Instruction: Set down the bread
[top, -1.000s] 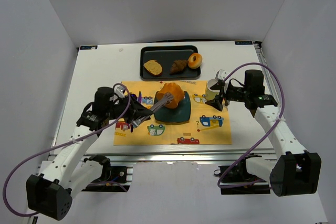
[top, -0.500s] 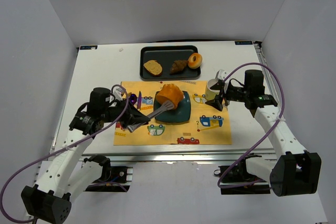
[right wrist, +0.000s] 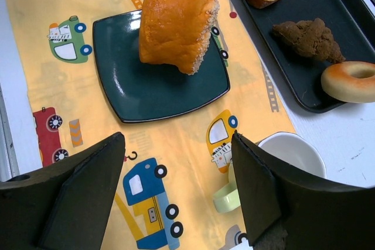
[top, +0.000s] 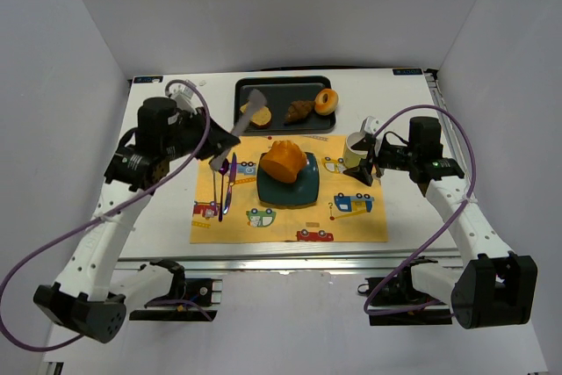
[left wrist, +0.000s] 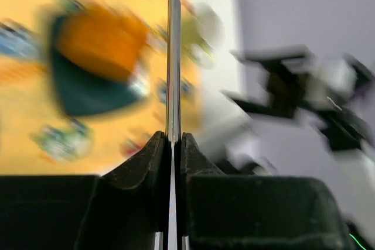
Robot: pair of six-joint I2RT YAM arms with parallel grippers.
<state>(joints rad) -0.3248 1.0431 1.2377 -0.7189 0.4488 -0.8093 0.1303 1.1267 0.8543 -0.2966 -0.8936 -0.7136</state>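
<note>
The bread (top: 283,162), a large bright-orange bun, lies tilted on the dark teal square plate (top: 303,189) in the middle of the yellow placemat. It also shows in the right wrist view (right wrist: 176,21) on the plate (right wrist: 146,86). My left gripper (top: 221,136) is raised left of the plate and shut on a grey metal spatula (top: 250,110), whose blade points up toward the tray. In the blurred left wrist view the jaws (left wrist: 174,139) pinch the spatula (left wrist: 174,39) edge-on. My right gripper (top: 367,169) is open and empty over the mat (right wrist: 177,139), right of the plate.
A black tray (top: 281,116) at the back holds a toast slice (top: 255,112), a croissant (top: 299,111) and a doughnut (top: 326,100). A white mug with a green handle (top: 356,148) stands by my right gripper. Purple cutlery (top: 224,186) lies on the mat's left side.
My left arm has lifted the spatula off the plate and swung it up and back to the left. The bread stays on the plate. The right arm has not moved.
</note>
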